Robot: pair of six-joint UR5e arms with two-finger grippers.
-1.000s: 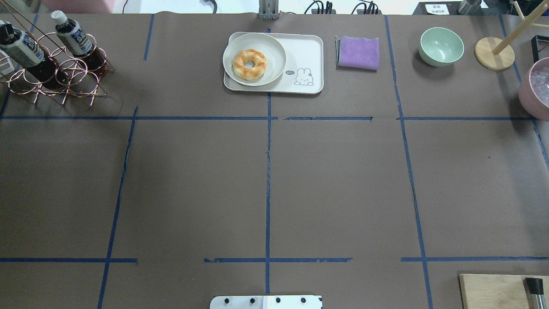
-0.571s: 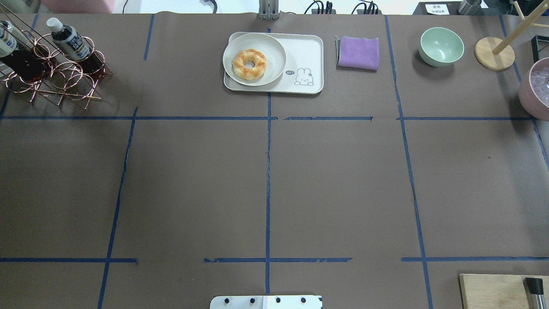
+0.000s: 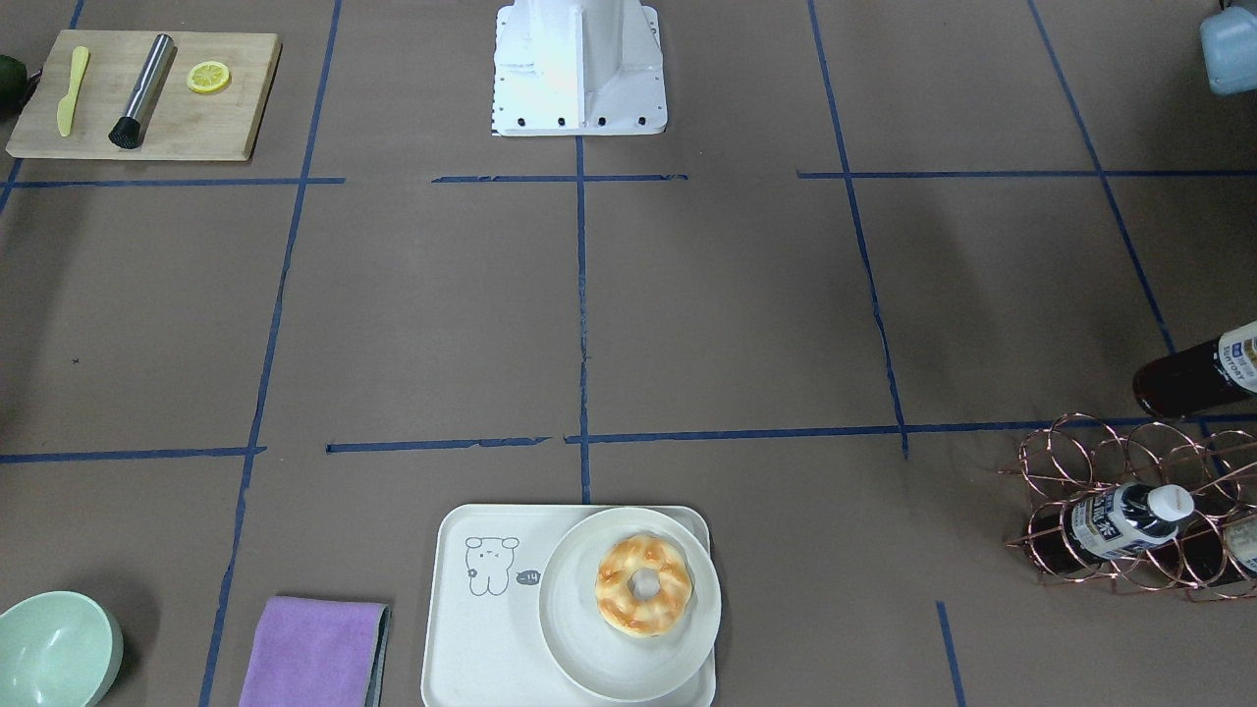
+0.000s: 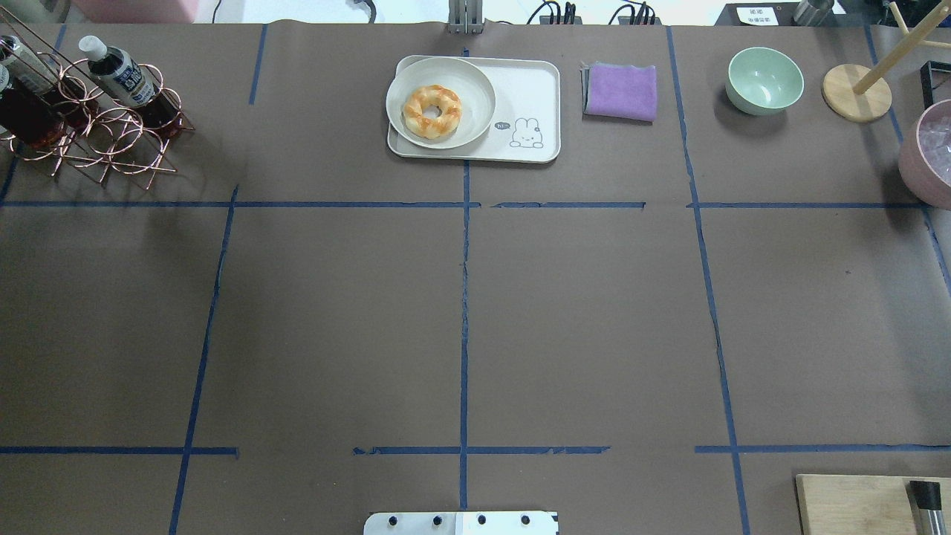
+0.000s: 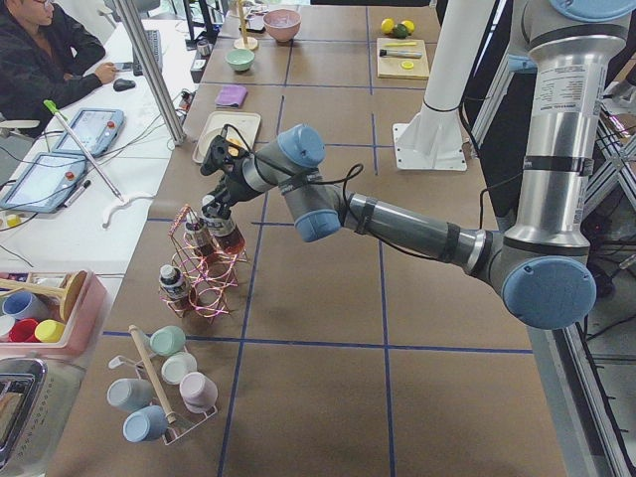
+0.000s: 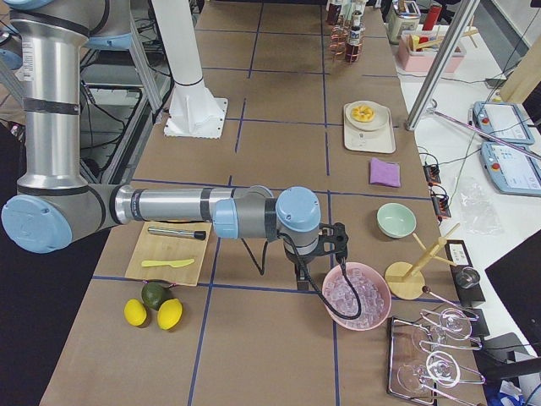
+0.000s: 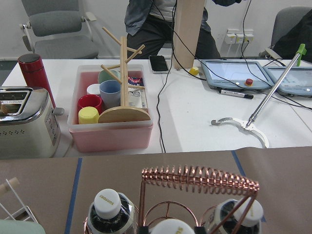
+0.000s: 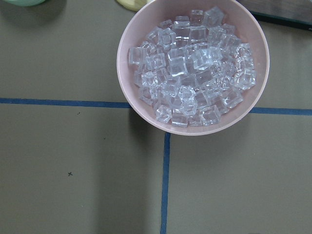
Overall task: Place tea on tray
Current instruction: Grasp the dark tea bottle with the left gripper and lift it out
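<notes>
The cream tray [image 4: 531,96] with a bunny drawing sits at the table's far middle and also shows in the front view [image 3: 471,638]. A round plate [image 4: 479,85] with a donut [image 4: 432,111] covers its left half. Tea bottles stand in a copper wire rack [image 4: 111,141] at the far left. One bottle [image 4: 122,74] leans in the rack. Another [image 4: 22,115] is tilted at the view's edge, and in the front view it [image 3: 1193,373] hangs beside the rack. My left gripper [image 5: 217,194] holds it by the cap. My right gripper [image 6: 330,254] hovers over the ice bowl [image 8: 122,63], open.
A purple cloth [image 4: 620,91] and a green bowl [image 4: 765,80] lie right of the tray. A wooden stand [image 4: 856,92] and the pink ice bowl [image 4: 921,160] are at the far right. A wooden board [image 3: 142,96] holds a muddler, knife and lemon slice.
The outer tea bottle has moved left toward the overhead view's edge and tilted. The wire rack and its other bottle have shifted slightly left with it.
</notes>
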